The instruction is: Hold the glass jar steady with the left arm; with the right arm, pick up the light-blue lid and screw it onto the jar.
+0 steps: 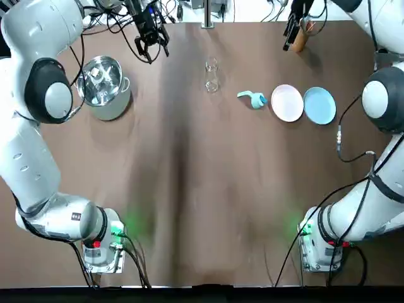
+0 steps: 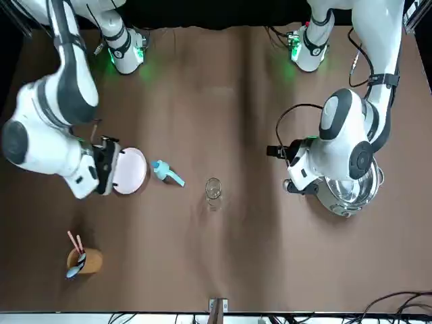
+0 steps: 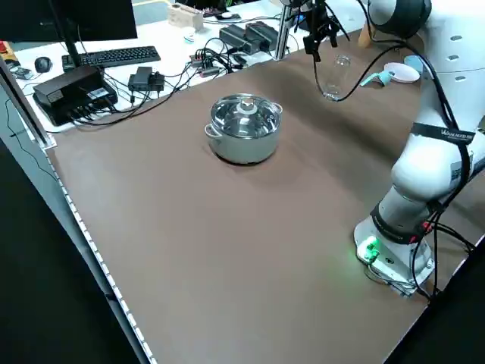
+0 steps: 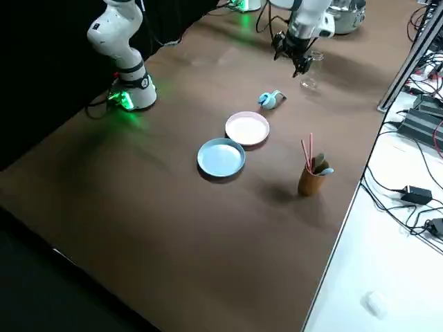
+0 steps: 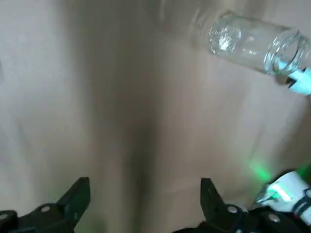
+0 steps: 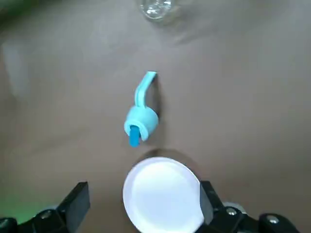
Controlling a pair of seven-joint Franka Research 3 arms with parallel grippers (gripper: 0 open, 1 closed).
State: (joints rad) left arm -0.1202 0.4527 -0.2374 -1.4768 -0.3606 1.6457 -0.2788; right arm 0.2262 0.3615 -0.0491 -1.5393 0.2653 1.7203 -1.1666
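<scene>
Got the glass jar (image 1: pixel 211 76) standing upright toward the far middle of the worktop (image 1: pixel 202 189), mouth up, nothing inside as far as visible. Looks light, hard, slick and breakable, so better to clamp around the straight body below the threads, snug but not crushing.

Found the light-blue lid (image 1: pixel 254 98) lying near it on the right, apart from it, just beside a white plate (image 1: pixel 287 103). Seems like stiff, light plastic with a spout arm sticking out. Would pinch across the round cap, not the arm.

Can see the left claw (image 1: pixel 155 49) spread wide and empty, hanging well off to the jar's left. Same for the right claw (image 1: pixel 290 36): spread, empty, up behind the plates.

Further out, got a blue plate (image 1: pixel 319 105) with nothing on it, a lidded steel pot (image 1: pixel 104 85) (contents impossible to tell), and a brown cup (image 2: pixel 84 260) holding pink sticks and a blue spoon.
</scene>
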